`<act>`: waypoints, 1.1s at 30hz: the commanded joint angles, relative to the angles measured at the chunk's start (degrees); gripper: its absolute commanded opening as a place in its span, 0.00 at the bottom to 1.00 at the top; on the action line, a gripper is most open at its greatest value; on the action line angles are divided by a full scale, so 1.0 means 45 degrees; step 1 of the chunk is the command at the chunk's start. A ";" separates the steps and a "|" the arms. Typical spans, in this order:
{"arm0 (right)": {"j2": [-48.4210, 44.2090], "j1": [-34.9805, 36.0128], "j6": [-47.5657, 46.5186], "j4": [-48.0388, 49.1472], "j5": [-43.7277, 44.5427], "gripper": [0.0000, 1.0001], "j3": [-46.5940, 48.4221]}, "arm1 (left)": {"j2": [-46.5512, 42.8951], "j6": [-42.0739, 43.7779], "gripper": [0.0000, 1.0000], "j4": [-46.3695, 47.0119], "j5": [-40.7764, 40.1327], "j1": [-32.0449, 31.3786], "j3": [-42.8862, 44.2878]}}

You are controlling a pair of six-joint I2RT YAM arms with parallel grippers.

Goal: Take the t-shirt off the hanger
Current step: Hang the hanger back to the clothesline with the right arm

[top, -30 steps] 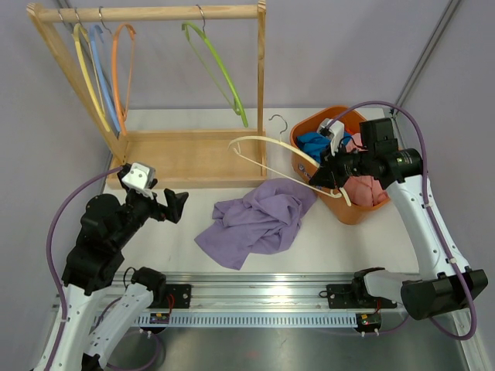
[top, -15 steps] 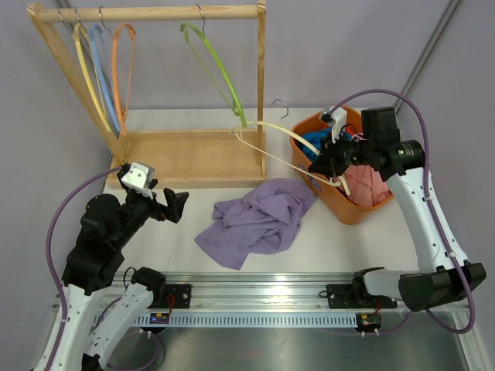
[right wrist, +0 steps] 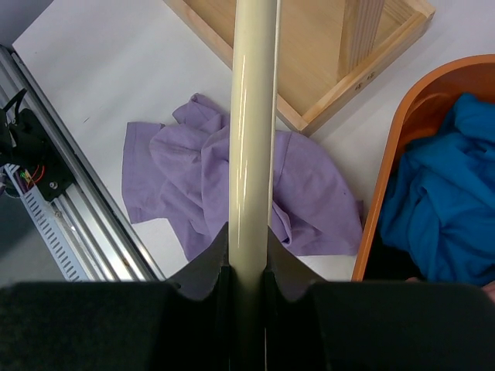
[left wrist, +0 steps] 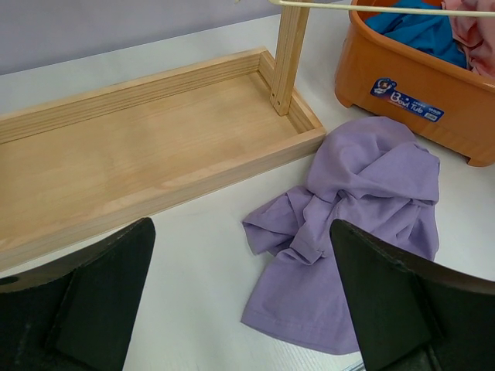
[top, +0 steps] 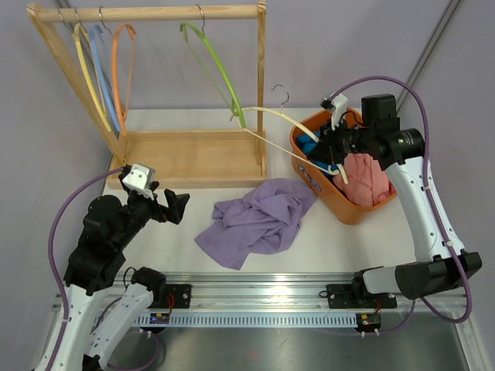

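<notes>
Purple t-shirt (top: 259,220) lies crumpled before wooden rack (top: 186,154), just beside orange tub (top: 349,209); right gripper (top: 331,151) clamps cream hanger (right wrist: 251,154), left gripper (top: 172,207) wide open.

Robot lab: aluminium rail (top: 263,290), plain grey partition walls (top: 348,46)

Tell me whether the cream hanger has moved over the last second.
Yes. The cream hanger has lifted higher against the wooden rack's post.
</notes>
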 commanded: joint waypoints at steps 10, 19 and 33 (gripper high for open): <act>0.0669 -0.0047 0.0515 0.0856 0.0118 0.00 0.1881 | -0.0166 -0.0211 0.99 0.0638 -0.0103 0.0038 -0.0161; 0.1548 -0.0027 0.0886 0.1012 0.0333 0.00 0.3171 | -0.0009 -0.0153 0.99 0.0814 -0.0103 0.0038 -0.0161; 0.2563 0.1962 0.2253 0.2163 0.3158 0.00 0.5045 | 0.0049 -0.0133 0.99 0.0892 -0.0200 0.0038 -0.0200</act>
